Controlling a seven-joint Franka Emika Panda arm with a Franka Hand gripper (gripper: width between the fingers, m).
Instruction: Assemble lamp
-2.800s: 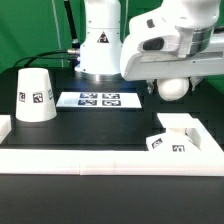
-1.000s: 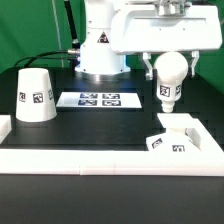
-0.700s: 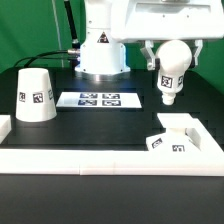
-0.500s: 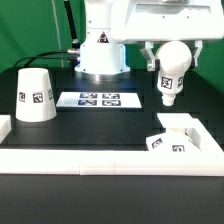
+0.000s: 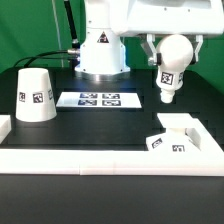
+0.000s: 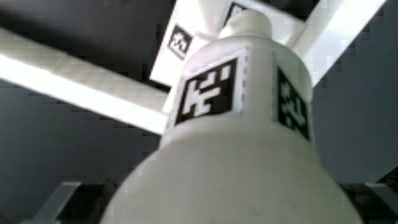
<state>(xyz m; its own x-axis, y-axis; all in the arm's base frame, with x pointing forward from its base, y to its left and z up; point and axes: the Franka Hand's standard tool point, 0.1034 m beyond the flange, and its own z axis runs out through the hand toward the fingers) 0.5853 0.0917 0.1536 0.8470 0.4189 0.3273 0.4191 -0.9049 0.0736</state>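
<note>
Two-finger gripper (image 5: 173,50), jaws clamped on the ball of the matte white bulb (image 5: 167,84), stem pointing down, aloft near the small blocky white base (image 5: 176,130); the white truncated-cone shade (image 5: 36,95) stands well apart towards the exterior view's left.
</note>
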